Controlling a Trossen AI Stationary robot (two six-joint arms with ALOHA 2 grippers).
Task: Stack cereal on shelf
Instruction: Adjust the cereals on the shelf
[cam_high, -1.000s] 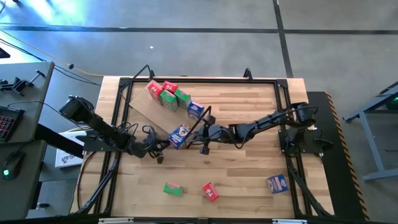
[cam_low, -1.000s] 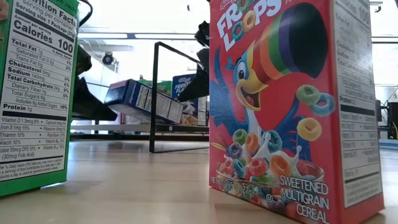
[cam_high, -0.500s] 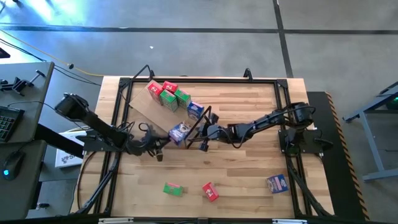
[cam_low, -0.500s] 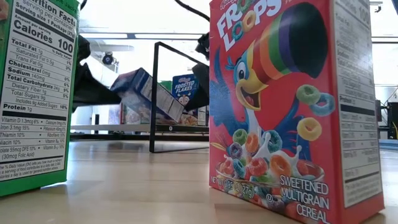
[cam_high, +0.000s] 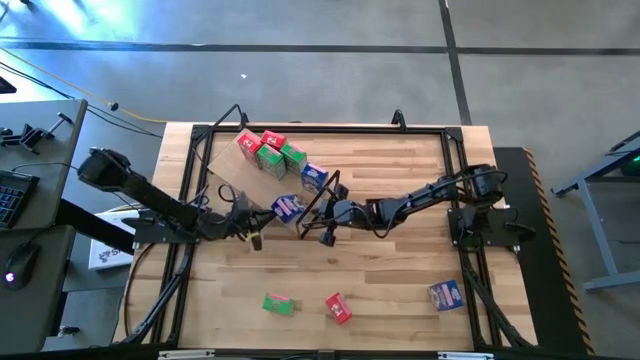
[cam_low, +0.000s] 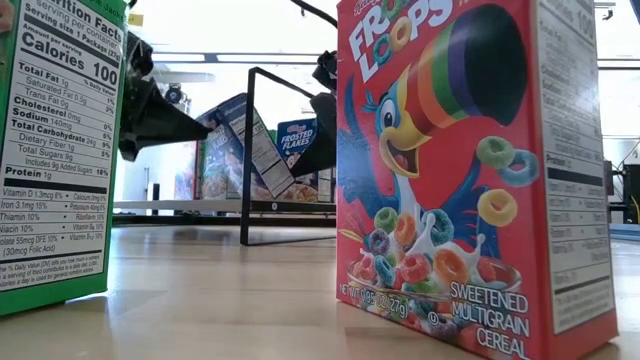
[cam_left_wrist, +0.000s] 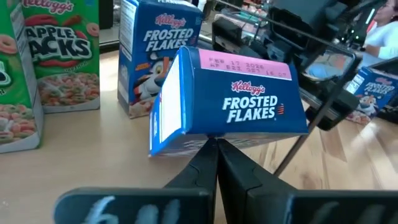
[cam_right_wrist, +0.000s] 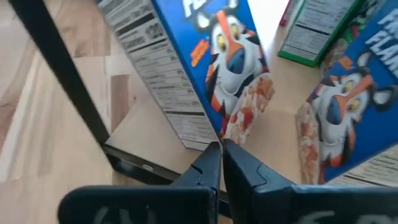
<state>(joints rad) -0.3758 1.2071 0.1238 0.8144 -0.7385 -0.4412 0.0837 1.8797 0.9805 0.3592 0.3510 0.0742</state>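
Note:
A blue Frosted Flakes box (cam_high: 288, 207) leans tilted at the near end of the tan plywood shelf (cam_high: 228, 172), just left of its dark metal frame (cam_high: 327, 196). Its lower end is on the panel (cam_low: 290, 190). My left gripper (cam_high: 268, 218) is shut at the box's left side, and my right gripper (cam_high: 311, 213) is shut at its right side. Several red, green and blue boxes (cam_high: 272, 152) stand in a row farther back on the shelf. My left gripper touches the box's broad printed face (cam_left_wrist: 214, 134) with the tips of its shut fingers, coming roughly level from the table's left. The box stands tilted, its date-stamped top end up. My right gripper touches the box's lower corner (cam_right_wrist: 229, 134) with its shut fingertips, coming from the table's right through the frame. Whether it pinches anything there does not show.
A green box (cam_high: 279, 303), a red box (cam_high: 338, 307) and a blue box (cam_high: 446, 294) lie loose on the tabletop near its front edge. The green box (cam_low: 55, 150) and the red box (cam_low: 470, 170) fill most of the low view. A dark rail frames the table (cam_high: 320, 128).
The blue box has gone from lying nearly flat to standing steeply tilted. Its top end has swung up and the box has shifted a little toward the far edge onto the shelf. My left gripper has followed it toward the far edge, and my right gripper has stayed by the frame.

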